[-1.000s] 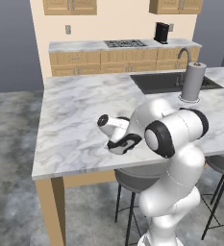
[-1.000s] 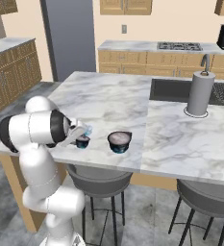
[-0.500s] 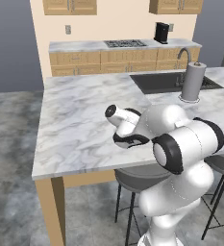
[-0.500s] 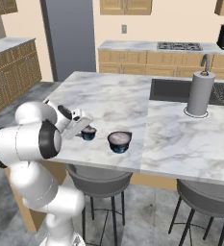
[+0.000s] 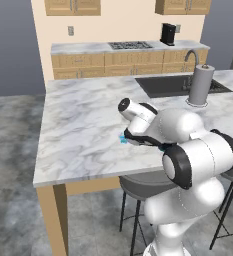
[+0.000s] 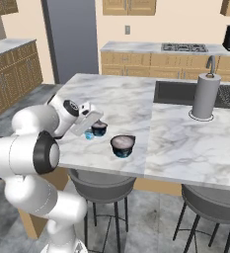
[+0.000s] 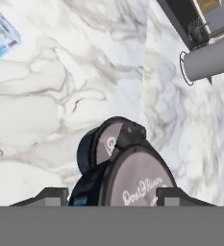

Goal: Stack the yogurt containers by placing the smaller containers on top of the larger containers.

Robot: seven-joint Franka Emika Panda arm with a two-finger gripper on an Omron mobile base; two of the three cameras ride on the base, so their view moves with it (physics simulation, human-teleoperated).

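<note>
The claw [image 7: 111, 192] hangs low over the marble counter [image 6: 175, 133], and the small dark tub [image 7: 125, 173] sits between its two tips [image 7: 53, 194], grey lid facing the hand. Whether the tips are pressing on it or standing clear, I cannot tell. The lid carries pale script, too blurred to read. Just behind it stands the wide dark-blue tub [image 7: 96, 144]. From the right, the wide tub [image 6: 122, 145] stands apart from the hand, and the tiny pale-blue cup [image 6: 89, 134] sits beside the small tub [image 6: 99, 128]. A paper-towel roll [image 6: 206, 96] stands by the sink [image 6: 185, 93]

Even, soft rendered light; sharp
</note>
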